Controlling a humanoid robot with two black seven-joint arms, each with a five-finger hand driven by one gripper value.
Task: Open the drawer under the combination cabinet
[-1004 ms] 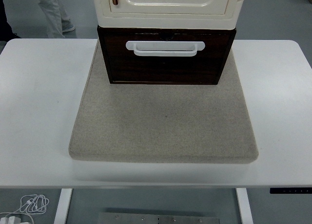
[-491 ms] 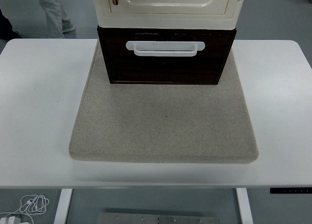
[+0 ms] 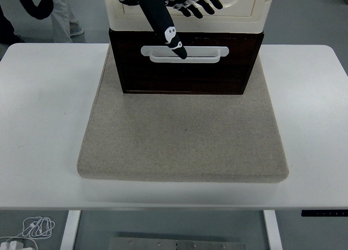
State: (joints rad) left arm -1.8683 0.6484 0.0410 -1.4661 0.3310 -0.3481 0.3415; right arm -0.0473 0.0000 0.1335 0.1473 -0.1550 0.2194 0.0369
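The cream combination cabinet (image 3: 190, 19) stands at the back of a grey pad (image 3: 182, 136). Under it sits the dark brown drawer (image 3: 185, 73) with a white bar handle (image 3: 201, 53); its front lies flush with the cabinet. My left hand (image 3: 182, 30) hangs in front of the cabinet at the picture's top, black, with its fingers (image 3: 201, 2) spread to the right over the cream door. Its thumb (image 3: 166, 27) points down, the tip over the middle of the handle. The hand holds nothing. Whether the thumb touches the handle I cannot tell.
The pad lies on a white table (image 3: 43, 114). A person's legs (image 3: 62, 13) show at the top left, beside a black piece of my left arm (image 3: 32, 2). A white cable (image 3: 35, 226) lies on the floor under the near edge.
My left hand has come into view at the top and now hangs in front of the cabinet, thumb over the handle. The drawer has not moved.
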